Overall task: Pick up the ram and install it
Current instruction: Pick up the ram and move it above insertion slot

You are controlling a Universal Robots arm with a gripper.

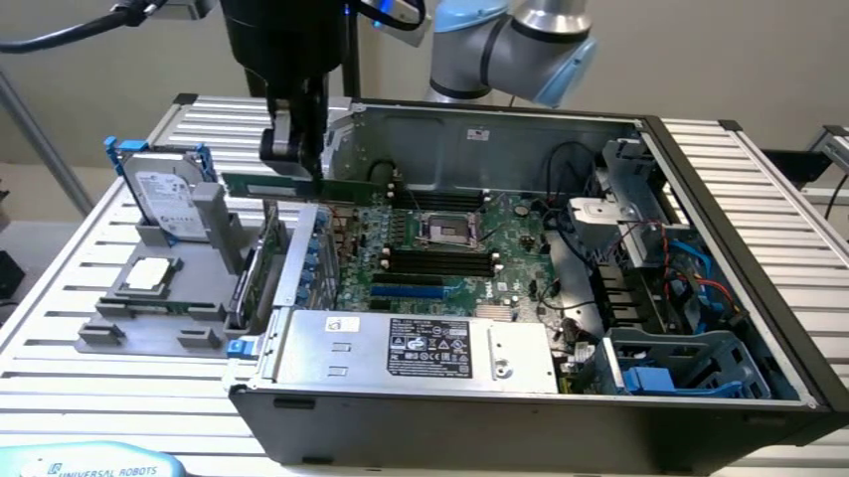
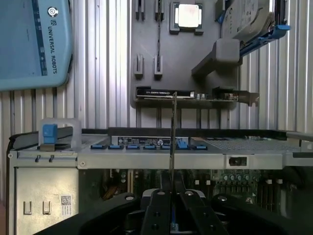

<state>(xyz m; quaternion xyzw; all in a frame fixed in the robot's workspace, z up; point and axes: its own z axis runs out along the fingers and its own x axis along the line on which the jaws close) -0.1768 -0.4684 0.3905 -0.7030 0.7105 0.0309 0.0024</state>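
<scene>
The black claw (image 1: 293, 159) is clamped on the long, thin green ram stick (image 1: 338, 189). It holds the stick level in the exterior view's upper left, above the left side of the open black computer case (image 1: 531, 422) on the slatted metal desk (image 1: 80, 378).

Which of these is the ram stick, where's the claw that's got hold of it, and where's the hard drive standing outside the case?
ram (image 1: 342, 188), exterior view, green board right of the grip.
gripper (image 1: 293, 171), exterior view, between the fingertips clamping the ram.
hard drive (image 1: 163, 194), exterior view, silver face.
</scene>
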